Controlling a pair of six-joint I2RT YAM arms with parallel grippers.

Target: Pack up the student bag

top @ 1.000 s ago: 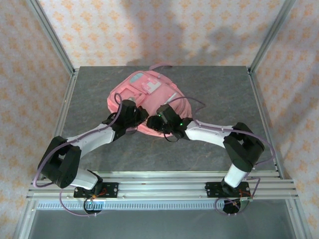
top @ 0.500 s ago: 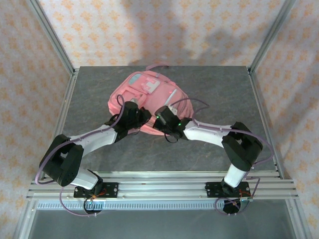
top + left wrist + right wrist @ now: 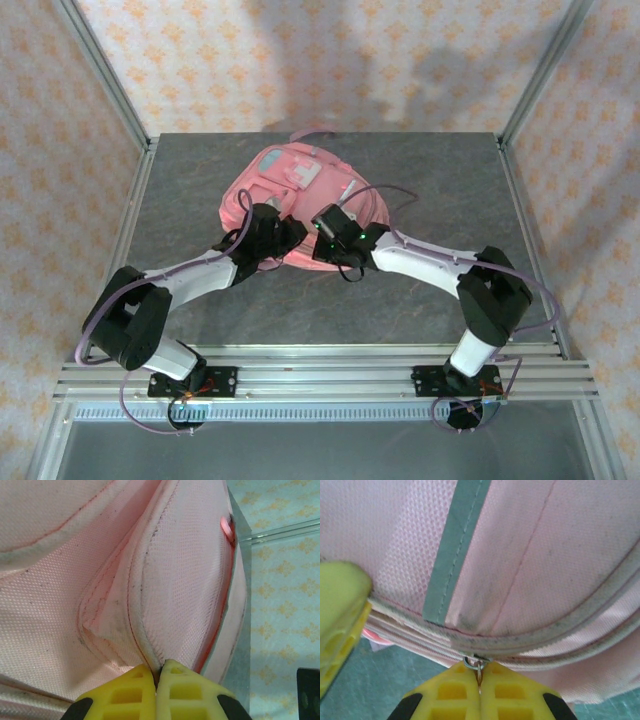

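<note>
Two pincers are squeezed tight on the soft, floppy student bag [image 3: 290, 175] just ahead of them: left pincer [image 3: 157, 677] pinches a cloth seam fold [image 3: 145, 647], right pincer [image 3: 480, 677] pinches the tiny metal zip pull [image 3: 478, 663], prob. the best spot to tug w/o slipping.

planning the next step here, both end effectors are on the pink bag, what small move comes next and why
Probably slide the right end effector along the zip track: its jaws are shut on the metal zip pull, and the left end effector pinches a fold of the student bag nearby, so the fabric looks braced.
</note>
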